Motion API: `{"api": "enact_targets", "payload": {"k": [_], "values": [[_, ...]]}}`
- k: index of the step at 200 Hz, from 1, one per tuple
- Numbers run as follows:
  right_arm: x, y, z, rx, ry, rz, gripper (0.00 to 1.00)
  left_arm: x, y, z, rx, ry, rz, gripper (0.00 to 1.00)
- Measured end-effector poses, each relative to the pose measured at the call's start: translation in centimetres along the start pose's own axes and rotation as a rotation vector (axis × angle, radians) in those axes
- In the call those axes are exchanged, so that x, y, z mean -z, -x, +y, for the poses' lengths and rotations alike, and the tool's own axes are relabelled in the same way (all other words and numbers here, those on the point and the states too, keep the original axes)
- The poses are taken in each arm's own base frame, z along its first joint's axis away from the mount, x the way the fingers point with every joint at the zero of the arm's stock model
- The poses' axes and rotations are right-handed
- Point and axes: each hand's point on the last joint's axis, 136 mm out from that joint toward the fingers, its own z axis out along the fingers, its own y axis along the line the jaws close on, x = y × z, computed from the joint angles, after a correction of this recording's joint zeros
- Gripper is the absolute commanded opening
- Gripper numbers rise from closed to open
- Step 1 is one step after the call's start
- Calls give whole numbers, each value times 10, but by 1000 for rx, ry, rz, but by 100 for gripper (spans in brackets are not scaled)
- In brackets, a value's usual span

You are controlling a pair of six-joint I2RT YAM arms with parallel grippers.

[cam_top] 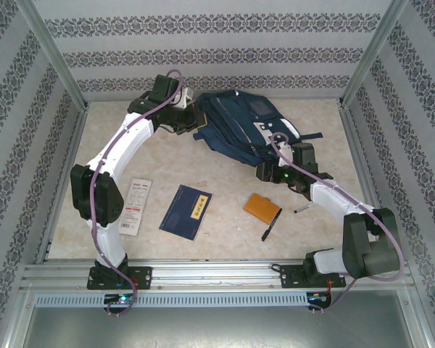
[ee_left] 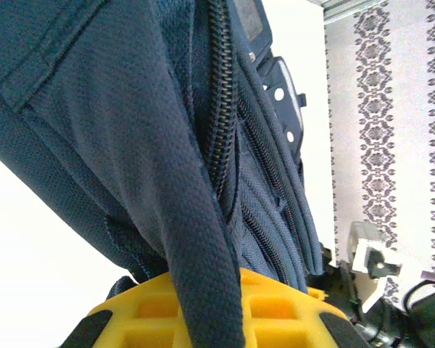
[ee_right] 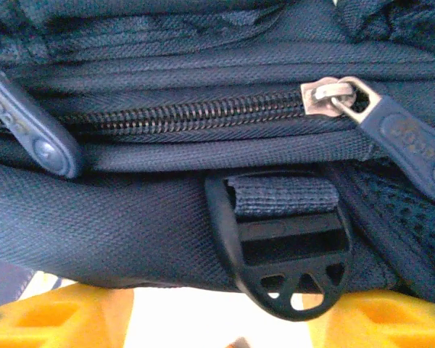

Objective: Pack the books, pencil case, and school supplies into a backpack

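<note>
Pinches a strap [ee_left: 203, 239] of the backpack [cam_top: 239, 123], far on the tabletop [cam_top: 217, 248], in the closed left gripper [cam_top: 191, 119]. Holds the right gripper [ee_right: 217, 322] open, empty, by the zipped seam. Could catch the buckle [ee_right: 286, 250], not the zipper pull [ee_right: 399, 134], and tug the strap loose.

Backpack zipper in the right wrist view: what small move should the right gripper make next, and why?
Probably ease the open right gripper over to the blue rubber pull on the metal slider and close on it. The zipper teeth of the large navy-blue fabric backpack look shut, the left gripper is clamped on its strap, and the thin navy booklet lies on the table.
</note>
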Motion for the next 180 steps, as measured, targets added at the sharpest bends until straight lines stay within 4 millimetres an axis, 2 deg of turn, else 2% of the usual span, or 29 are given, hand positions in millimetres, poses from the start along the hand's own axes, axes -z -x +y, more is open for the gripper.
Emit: {"api": "enact_targets", "payload": {"k": [49, 88, 109, 122, 147, 170, 180], "values": [[-8, -33, -14, -61, 7, -60, 68, 14, 14, -21, 23, -47, -58, 0], [-15, -4, -7, -8, 60, -152, 60, 21, 17, -30, 41, -74, -76, 0], [-25, 3, -4, 8, 101, -156, 47, 25, 16, -32, 48, -81, -78, 0], [-30, 6, -3, 17, 122, -159, 33, 27, 16, -34, 50, -84, -82, 0], [-30, 10, 6, 42, 175, -175, 13, 28, 16, -34, 51, -84, -83, 0], [-26, 12, 11, 49, 213, -176, 0, 28, 16, -34, 51, -82, -86, 0], [-25, 10, 15, 55, 233, -168, 0, 28, 16, -33, 49, -81, -86, 0]]}}
